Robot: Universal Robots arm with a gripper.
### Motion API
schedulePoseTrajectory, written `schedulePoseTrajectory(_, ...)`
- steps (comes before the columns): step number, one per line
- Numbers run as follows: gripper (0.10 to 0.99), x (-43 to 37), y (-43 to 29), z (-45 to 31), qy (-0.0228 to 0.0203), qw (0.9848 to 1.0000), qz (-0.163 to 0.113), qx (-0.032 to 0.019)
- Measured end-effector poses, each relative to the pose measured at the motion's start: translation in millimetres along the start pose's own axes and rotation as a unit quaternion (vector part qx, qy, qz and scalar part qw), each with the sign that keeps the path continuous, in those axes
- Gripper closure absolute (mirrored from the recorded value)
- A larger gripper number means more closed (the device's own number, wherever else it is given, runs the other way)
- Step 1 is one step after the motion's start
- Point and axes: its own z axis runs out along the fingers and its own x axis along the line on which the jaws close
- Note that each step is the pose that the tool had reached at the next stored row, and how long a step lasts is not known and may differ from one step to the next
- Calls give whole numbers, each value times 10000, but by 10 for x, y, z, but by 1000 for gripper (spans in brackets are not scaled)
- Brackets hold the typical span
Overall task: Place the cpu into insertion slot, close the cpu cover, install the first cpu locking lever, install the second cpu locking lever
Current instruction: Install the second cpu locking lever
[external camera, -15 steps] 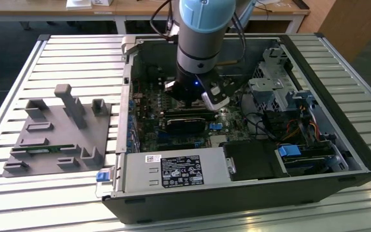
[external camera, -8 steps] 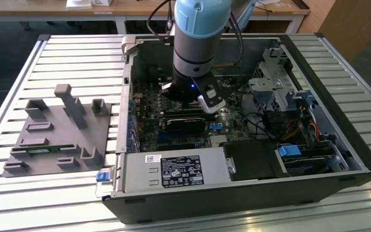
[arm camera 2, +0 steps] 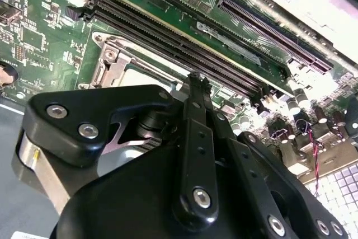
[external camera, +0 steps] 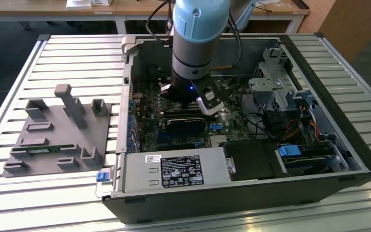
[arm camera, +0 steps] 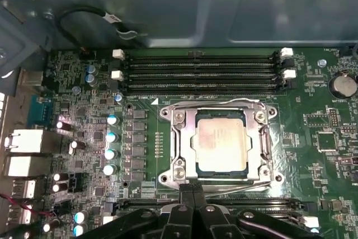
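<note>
CPU point(arm camera: 219, 145) sits in the slot point(arm camera: 263, 163) under the closed cover point(arm camera: 184, 138), just ahead of the gripper point(arm camera: 193, 190), whose fingers are pressed together and empty; a push off-line could slip off a lever and scrape the board point(arm camera: 313, 138).

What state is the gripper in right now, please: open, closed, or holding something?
Gripper: closed with its fingertips together, holding nothing, poised at the edge of the cpu cover, which lies shut over the cpu.
</note>
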Motion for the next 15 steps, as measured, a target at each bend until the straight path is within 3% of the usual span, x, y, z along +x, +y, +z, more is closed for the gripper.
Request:
schedulePoseTrajectory(7,984,7,-61,-15,2,9999,8,-159)
schedulePoseTrajectory(15,984,65,-116,-9,-2,9998,26,-208)
